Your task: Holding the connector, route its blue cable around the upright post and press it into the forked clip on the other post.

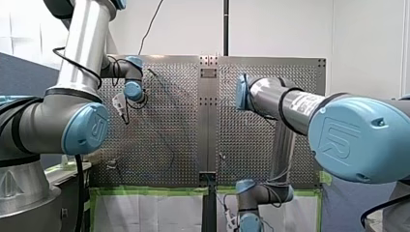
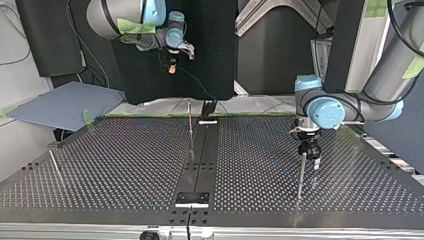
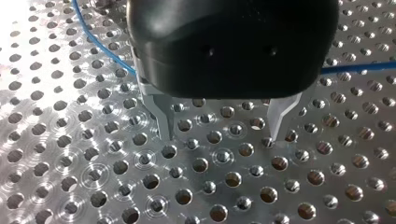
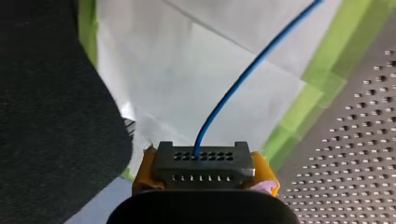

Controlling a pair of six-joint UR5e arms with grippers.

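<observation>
- The connector (image 4: 204, 161), a dark block with rows of small holes, is gripped between the yellow pads (image 4: 144, 170) of my right gripper (image 4: 204, 176), which is closed on its two sides.
- In the top view this gripper is seen raised, beyond the counter's edge on the arms' side and near the middle of that edge.
- The blue cable (image 4: 243, 79) is seen leaving the connector's face and running away over white sheeting (image 4: 187, 70) towards the perforated counter (image 3: 93, 163).
- My left gripper (image 3: 222, 123), black with metal fingers (image 3: 163, 116), is held open, pointing down close over the counter; nothing is seen between the fingers.
- In the left wrist view the cable is seen lying on the counter behind this gripper, emerging on both sides of its body.
- In the top view my left gripper is placed over the counter's half at that view's right, about midway between the arms' edge and the opposite edge.
- A thin upright post (image 2: 300, 175) is seen directly below it there; whether they touch cannot be told.
- A second thin post (image 2: 190, 122) is set near the middle of the arms' edge, and a third (image 2: 55, 165) near the edge at the top view's left.
- Which post carries the forked clip cannot be told.
</observation>
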